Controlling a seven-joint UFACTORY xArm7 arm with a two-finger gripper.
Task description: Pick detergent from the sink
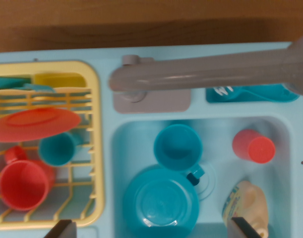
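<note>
The detergent [246, 202] is a beige bottle with a blue and yellow label, lying in the light blue sink [285, 173] at its lower right corner. My gripper [153, 230] is open above the sink, and only its two dark fingertips show at the bottom edge. The left fingertip [62, 229] hangs over the front of the yellow rack. The right fingertip [246, 228] overlaps the lower end of the detergent bottle. Nothing sits between the fingers.
In the sink are also a teal cup [177, 146], a teal plate [161, 203] and a red cup [254, 147]. A grey faucet [215, 69] reaches across above the basin. The yellow drying rack [94, 148] on the left holds a red plate [34, 123], a teal cup [57, 148] and a red mug [23, 183].
</note>
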